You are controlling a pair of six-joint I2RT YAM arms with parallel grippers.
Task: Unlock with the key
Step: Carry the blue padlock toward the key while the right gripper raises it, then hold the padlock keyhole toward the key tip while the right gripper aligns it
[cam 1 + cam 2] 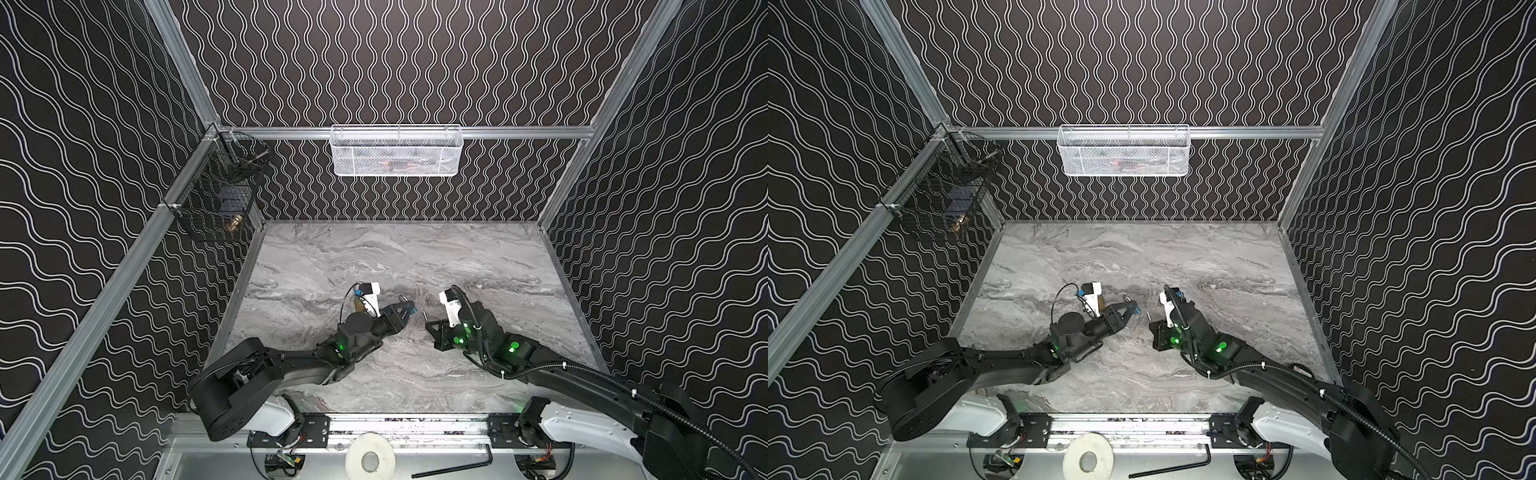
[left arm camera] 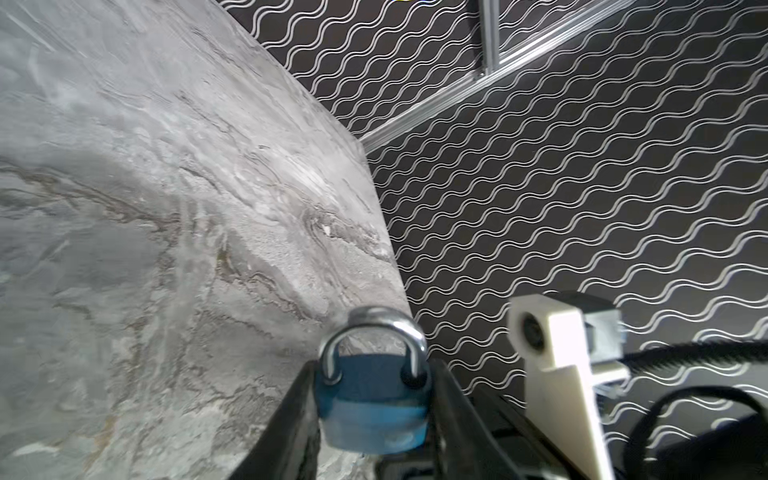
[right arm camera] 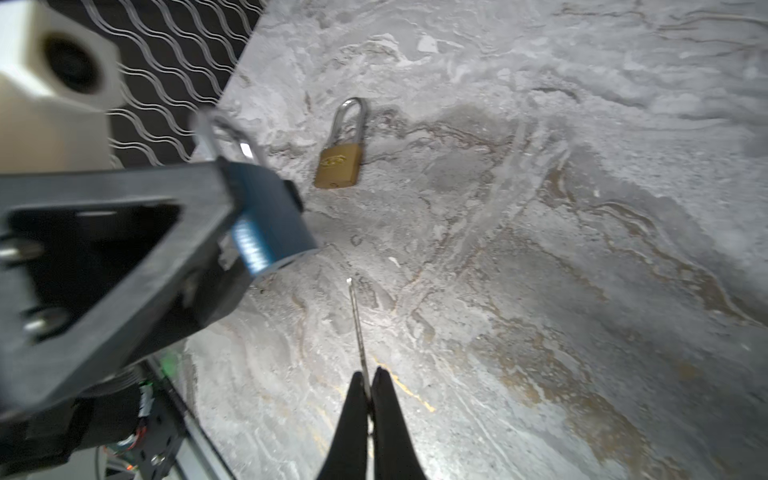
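My left gripper (image 2: 374, 366) is shut on a blue padlock (image 2: 370, 409), whose steel shackle points away from the wrist. In both top views the blue padlock (image 1: 410, 309) (image 1: 1134, 309) hangs well above the marble table near its middle. My right gripper (image 3: 368, 376) is shut on a thin silver key (image 3: 357, 324), seen edge-on. The key (image 1: 424, 316) points toward the padlock's (image 3: 270, 220) bottom face with a small gap between them. A brass padlock (image 3: 338, 164) lies flat on the table beyond them.
A white mesh basket (image 1: 395, 151) hangs on the back rail. A black wire basket (image 1: 216, 199) hangs on the left rail. A roll of tape (image 1: 370, 457) and a black Allen key (image 1: 453, 467) lie on the front ledge. Patterned walls close in the marble table (image 1: 415, 257).
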